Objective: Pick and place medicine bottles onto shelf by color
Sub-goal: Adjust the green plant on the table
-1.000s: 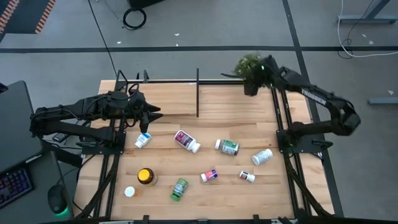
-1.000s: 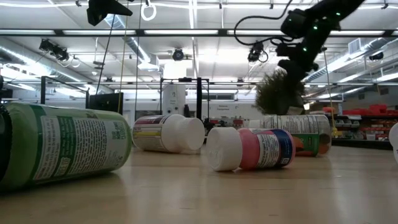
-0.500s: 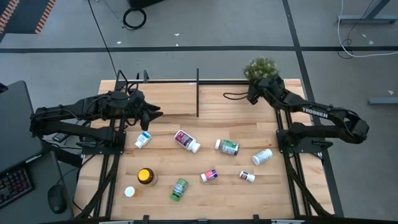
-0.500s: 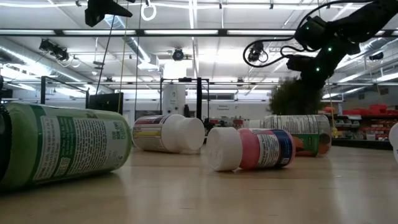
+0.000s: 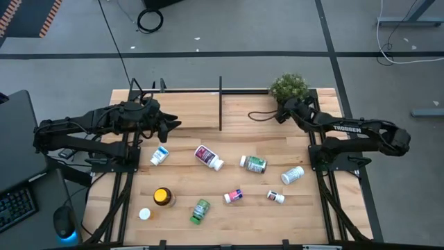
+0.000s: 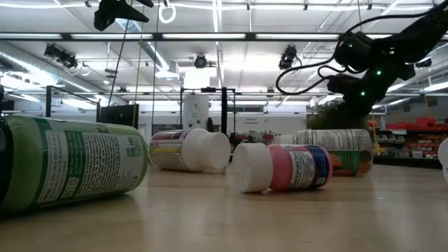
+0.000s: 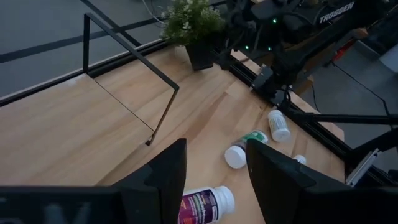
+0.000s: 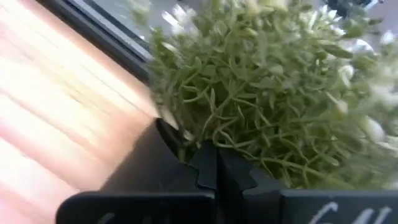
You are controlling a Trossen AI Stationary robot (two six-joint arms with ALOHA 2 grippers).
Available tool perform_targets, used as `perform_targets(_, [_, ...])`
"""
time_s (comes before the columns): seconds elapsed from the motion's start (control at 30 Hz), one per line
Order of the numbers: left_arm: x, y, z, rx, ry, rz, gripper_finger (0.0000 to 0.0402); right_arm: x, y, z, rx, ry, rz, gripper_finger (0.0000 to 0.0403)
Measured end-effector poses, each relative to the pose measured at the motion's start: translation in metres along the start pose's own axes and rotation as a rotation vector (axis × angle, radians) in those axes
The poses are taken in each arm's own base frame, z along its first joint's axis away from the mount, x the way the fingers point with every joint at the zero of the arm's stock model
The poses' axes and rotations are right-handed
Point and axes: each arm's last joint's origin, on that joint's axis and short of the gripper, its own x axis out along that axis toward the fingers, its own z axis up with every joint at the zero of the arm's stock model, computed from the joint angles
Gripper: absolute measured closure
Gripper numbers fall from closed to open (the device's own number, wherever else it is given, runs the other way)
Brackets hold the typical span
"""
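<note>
Pale wood planks make up the counter [image 5: 229,215], where the medicine bottles [image 5: 208,157] lie scattered on their sides across its near half, none yet on the shelf [image 5: 194,114] at the far edge. Its black posts split it into bays, probably one per color. Right gripper [image 5: 283,111] sits at the far right beside the potted plant [image 5: 289,86], fingers pressed together on its pot. Left gripper [image 5: 173,125] hovers above the far left, fingers partly spread and empty, holding still and pointed out across the table
</note>
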Motion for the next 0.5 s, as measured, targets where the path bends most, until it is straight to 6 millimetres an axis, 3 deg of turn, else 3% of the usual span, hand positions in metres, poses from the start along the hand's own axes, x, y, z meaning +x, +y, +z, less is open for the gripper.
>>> perform_targets(0.27, [0.000,0.001,0.000,-0.016,-0.014,0.021,0.0228,-0.019,0.025,0.000,-0.090,-0.042,0.111,0.0400])
perform_targets(0.5, [0.000,0.001,0.001,-0.022,-0.027,0.037,0.0228,-0.024,0.043,-0.029,-0.023,0.087,0.103,0.0400])
